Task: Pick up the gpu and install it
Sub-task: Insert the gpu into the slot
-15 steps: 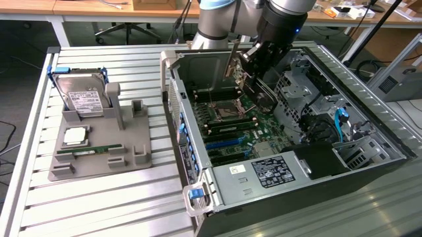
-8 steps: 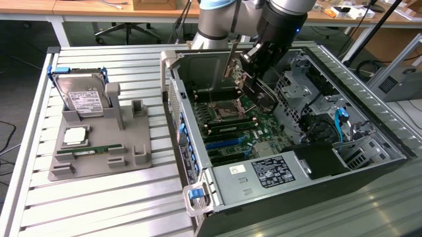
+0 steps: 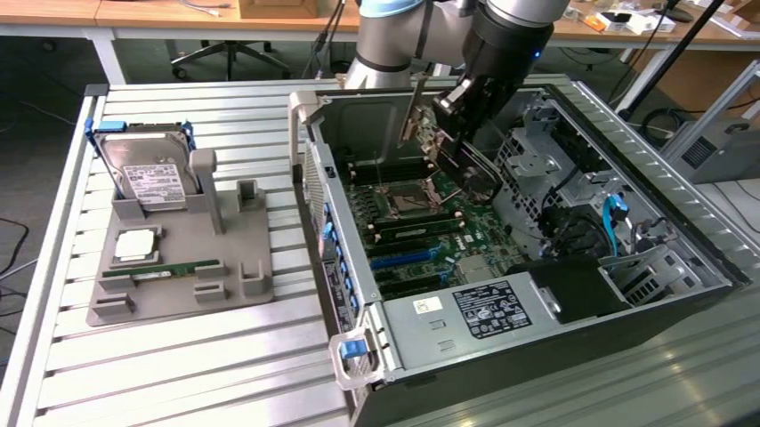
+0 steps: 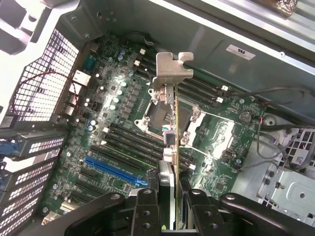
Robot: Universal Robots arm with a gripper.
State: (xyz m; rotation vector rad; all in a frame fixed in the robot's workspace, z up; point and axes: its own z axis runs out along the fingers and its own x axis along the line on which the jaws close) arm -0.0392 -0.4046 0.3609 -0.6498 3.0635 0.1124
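1. A ribbed metal counter (image 3: 178, 374) carries an open computer case (image 3: 665, 231). On the exterior view's left sits a grey holder tray (image 3: 238, 267), with a hard drive (image 3: 149, 178) leaning upright and a RAM stick (image 3: 160, 269) lying flat. Behind them stand wooden desks (image 3: 48, 11) and an office chair (image 3: 226, 53).
2. The exterior view gives the wider setting. The arm (image 3: 511, 36) reaches down into the case over the motherboard (image 3: 416, 222), and the gpu (image 3: 416, 111) hangs at its tip as a broad, slanting card.
3. The wrist view looks along the card. The jaws are clamped on the gpu (image 4: 175, 128), one on each face, with its silver bracket (image 4: 173, 66) at the far end. The card lies in line with the CPU socket (image 4: 160, 115), and the blue slot (image 4: 115, 171) is off to one side.
4. In the wrist view the card is seen edge-on, so its faces are hard to make out. Its near end is hidden between the jaws, and I cannot tell whether it touches the board.
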